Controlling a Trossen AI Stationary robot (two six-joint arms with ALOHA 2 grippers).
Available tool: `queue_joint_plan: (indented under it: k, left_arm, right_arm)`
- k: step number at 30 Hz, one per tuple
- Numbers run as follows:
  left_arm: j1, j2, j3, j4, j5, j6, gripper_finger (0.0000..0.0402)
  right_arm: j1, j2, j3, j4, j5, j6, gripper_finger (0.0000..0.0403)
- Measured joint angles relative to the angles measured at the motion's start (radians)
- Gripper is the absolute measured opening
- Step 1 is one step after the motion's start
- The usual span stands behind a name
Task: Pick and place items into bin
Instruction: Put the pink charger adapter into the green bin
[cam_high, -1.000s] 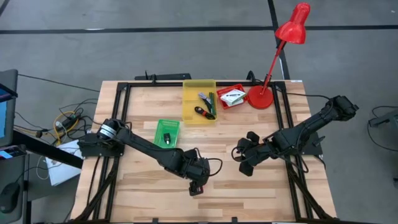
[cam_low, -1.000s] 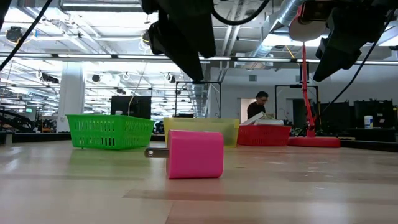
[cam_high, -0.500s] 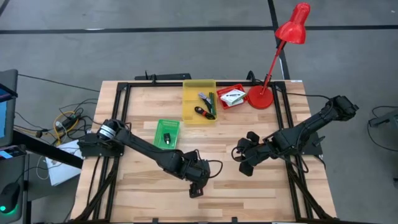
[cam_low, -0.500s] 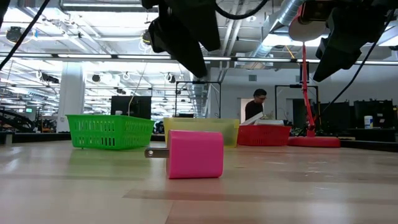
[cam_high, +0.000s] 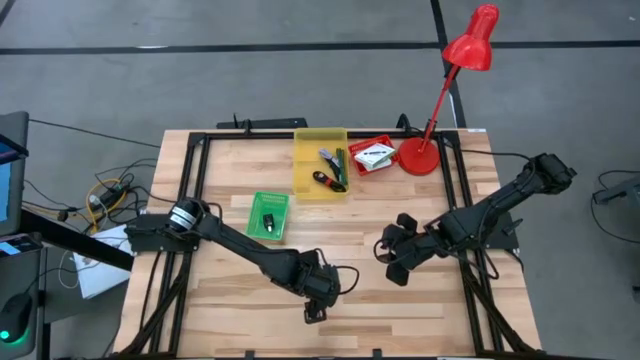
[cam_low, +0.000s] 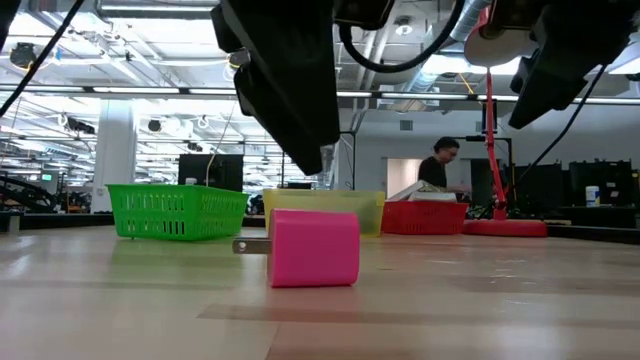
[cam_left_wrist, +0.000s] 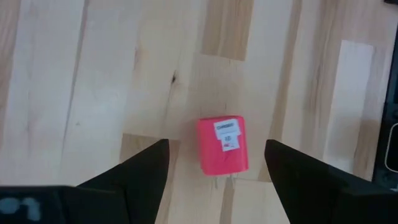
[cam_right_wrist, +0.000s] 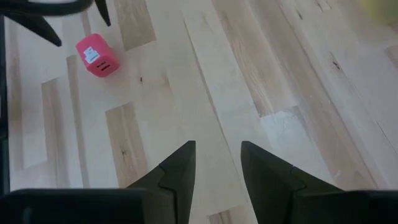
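A small pink-red cube with plug prongs (cam_low: 313, 247) lies on the wooden table near its front edge; it also shows in the left wrist view (cam_left_wrist: 222, 144) and the right wrist view (cam_right_wrist: 97, 56). My left gripper (cam_left_wrist: 216, 168) is open and hangs just above the cube, pointing down, one finger on either side and not touching it. In the high view my left gripper (cam_high: 315, 303) hides the cube. My right gripper (cam_high: 392, 262) is open and empty, held above the table right of centre.
A yellow bin (cam_high: 320, 162) with pen-like tools stands at the far middle. A green basket (cam_high: 268, 214) holds a dark piece. A red tray (cam_high: 372, 154) holds a white packet. A red lamp's base (cam_high: 420, 156) is beside it. A person moves in the room behind.
My left gripper has moved toward the table's near edge and down toward the pink-red cube, staying open. The cube has not moved. My right arm has kept still.
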Motion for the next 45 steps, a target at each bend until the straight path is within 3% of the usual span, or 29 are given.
queue_joint_plan:
  k: [19, 27, 35, 45]
  left_arm:
    - [-0.025, 0.065, 0.0, 0.044, 0.001, 0.014, 0.0258]
    - [-0.024, 0.065, 0.0, 0.03, -0.045, 0.027, 0.0258]
    - [-0.021, 0.133, 0.0, 0.062, 0.014, 0.031, 0.0258]
    - [-0.017, 0.139, 0.002, 0.06, 0.018, 0.029, 0.0257]
  right_arm:
    - [0.012, 0.0, 0.0, 0.002, 0.004, 0.0, 0.0123]
    - [0.012, -0.001, 0.0, 0.004, 0.004, 0.0, 0.0123]
    - [0.012, -0.001, 0.0, 0.004, 0.003, -0.001, 0.0123]
    - [0.012, -0.001, 0.0, 0.004, 0.002, -0.001, 0.0123]
